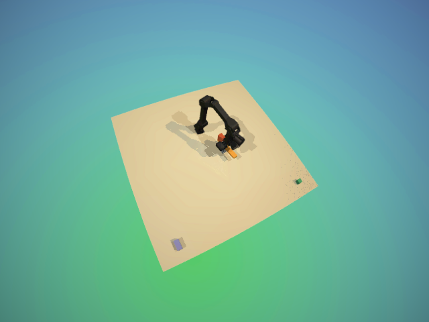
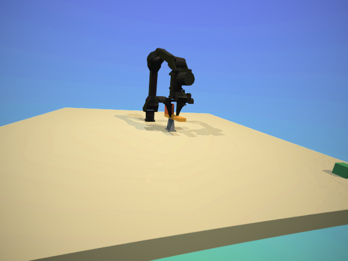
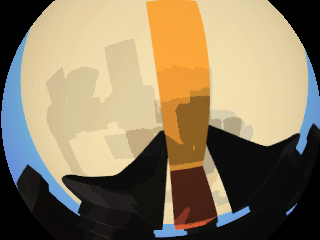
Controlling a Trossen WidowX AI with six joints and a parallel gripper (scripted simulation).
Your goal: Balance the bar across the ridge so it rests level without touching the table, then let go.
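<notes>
An orange bar (image 1: 232, 153) (image 2: 180, 119) (image 3: 180, 55) with a red block (image 1: 220, 137) (image 2: 169, 108) (image 3: 194, 195) on one end is held about level above the table. My gripper (image 2: 174, 116) (image 3: 185, 132) is shut on the bar, one finger on each side, between the red block and the long plain end. The grey ridge (image 2: 170, 126) stands on the table directly under the bar near the fingers. Its top is at or very close to the bar's underside; I cannot tell whether they touch. In the wrist view the ridge is hidden by the bar.
A green block (image 1: 298, 181) (image 2: 340, 170) lies near the table's right corner. A lilac block (image 1: 177, 244) lies near the front left corner in the top view. The arm's base stands behind the ridge, and the arm arches over from it.
</notes>
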